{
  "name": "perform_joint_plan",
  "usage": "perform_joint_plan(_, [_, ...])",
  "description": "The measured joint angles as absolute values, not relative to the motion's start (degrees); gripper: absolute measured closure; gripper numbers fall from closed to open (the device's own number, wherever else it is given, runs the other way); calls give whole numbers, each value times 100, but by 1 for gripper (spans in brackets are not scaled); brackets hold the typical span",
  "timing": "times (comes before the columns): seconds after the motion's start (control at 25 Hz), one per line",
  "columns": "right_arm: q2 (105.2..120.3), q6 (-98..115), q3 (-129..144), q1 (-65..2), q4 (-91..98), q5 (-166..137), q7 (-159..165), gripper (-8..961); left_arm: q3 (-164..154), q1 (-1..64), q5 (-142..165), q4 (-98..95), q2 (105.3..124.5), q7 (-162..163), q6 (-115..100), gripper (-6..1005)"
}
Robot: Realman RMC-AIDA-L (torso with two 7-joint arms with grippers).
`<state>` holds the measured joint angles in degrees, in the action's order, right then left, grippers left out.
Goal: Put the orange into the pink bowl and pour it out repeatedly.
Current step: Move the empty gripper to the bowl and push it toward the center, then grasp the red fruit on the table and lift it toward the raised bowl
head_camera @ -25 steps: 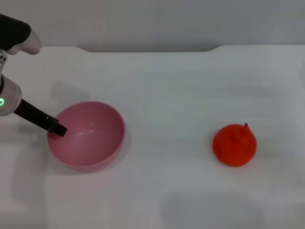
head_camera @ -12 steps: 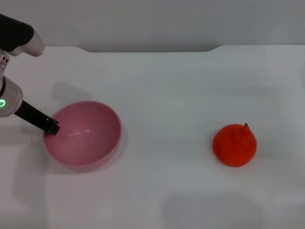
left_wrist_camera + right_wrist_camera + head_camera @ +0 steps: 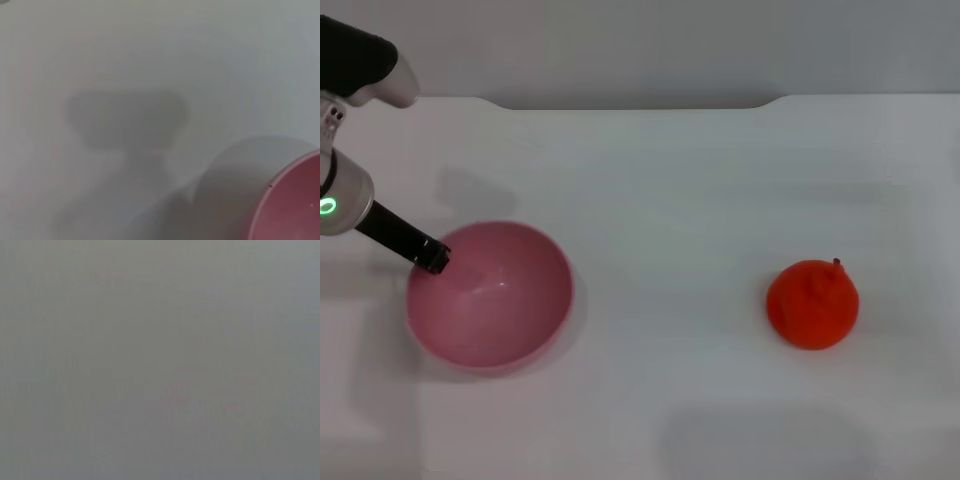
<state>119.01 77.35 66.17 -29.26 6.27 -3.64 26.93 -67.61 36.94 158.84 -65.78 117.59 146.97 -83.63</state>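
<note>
Head view shows the orange lying on the bench, well apart from the empty pink bowl, whose rim the left gripper seems to clasp, so placing remains.

Bowl on the table's left side, orange on the table well apart to its right; left gripper at the bowl's far-left rim

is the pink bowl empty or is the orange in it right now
Empty. The pink bowl shows only its bare glossy inside, with the left gripper at its rim. The orange sits on the table, well off to the right.
</note>
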Motion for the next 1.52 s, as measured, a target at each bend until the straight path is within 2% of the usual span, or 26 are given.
perform_joint_plan(0.12, [11834, 7753, 6823, -2683, 1168, -815, 4066, 304, -6756, 3716, 15882, -6589, 11758, 14688, -8389, 945])
perform_joint_plan(0.16, [11789, 7846, 6887, -2432, 1889, -1530, 5163, 304, -6745, 3747, 15877, -6604, 11753, 14678, -8422, 948])
perform_joint_plan(0.32, [11723, 8252, 6851, -2229, 2903, -2497, 6290, 304, -6696, 3934, 15875, -6636, 11742, 14591, -8502, 958])
perform_joint_plan(0.4, [11620, 8707, 6825, -2200, 3495, -3194, 6864, 304, -6696, 3976, 15873, -6636, 11742, 14530, -8508, 958])
perform_joint_plan(0.56, [11335, 9164, 6528, -2366, 4782, -5154, 7862, 304, -6696, 3998, 15872, -6636, 11749, 14397, -8499, 958])
perform_joint_plan(0.84, [11286, 9079, 5822, -3150, 6549, -9736, 10155, 304, -6697, 4009, 15873, -6644, 11735, 14336, -8473, 958])
perform_joint_plan(0.96, [11305, 9081, 5903, -3496, 6926, -11103, 10951, 305, -6697, 4028, 15872, -6649, 11728, 14332, -8476, 958])
perform_joint_plan(1.2, [11461, 9127, 6419, -4048, 7159, -13285, 12035, 306, -6594, 4148, 15880, -6733, 11708, 14332, -8496, 958])
perform_joint_plan(1.28, [11535, 9162, 6644, -4131, 7162, -13812, 12291, 307, -6530, 4220, 15888, -6765, 11706, 14332, -8511, 958])
perform_joint_plan(1.4, [11727, 9160, 6781, -4176, 7096, -14501, 12463, 307, -6530, 4270, 15893, -6787, 11709, 14332, -8517, 958])
perform_joint_plan(1.52, [11826, 9151, 6801, -4197, 6888, -14833, 12515, 305, -6530, 4300, 15900, -6787, 11713, 14333, -8517, 958])
